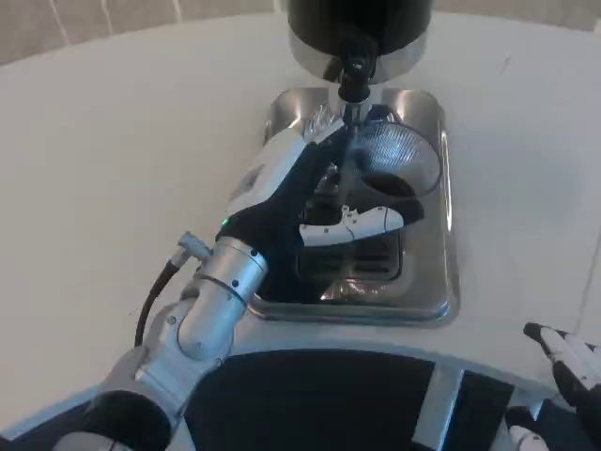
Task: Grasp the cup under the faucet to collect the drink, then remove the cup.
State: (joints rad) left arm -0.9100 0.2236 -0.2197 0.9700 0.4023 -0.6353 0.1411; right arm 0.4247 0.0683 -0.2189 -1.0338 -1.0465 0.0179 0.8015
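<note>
On the white tabletop (pixel 113 160), a steel drip tray (pixel 441 282) sat at the foot of a black and silver drink dispenser (pixel 357 28), whose faucet (pixel 353 80) pointed down over the tray's upper half. Directly beneath that faucet stood a clear plastic cup (pixel 399 155), its ribbed wall catching the light and a black finger showing through near its bottom. The left hand (pixel 310 193) reached in over the tray from the lower left and held the cup from its left side; its fingers (pixel 371 221) wrapped across the front of the cup's lower part, white and black against the clear plastic. The cup rested over the slotted grate of the tray, close under the spout. At the lower right corner, well apart from the tray, the right hand (pixel 563 366) lay by the tabletop's edge with its fingers spread and nothing between them.
</note>
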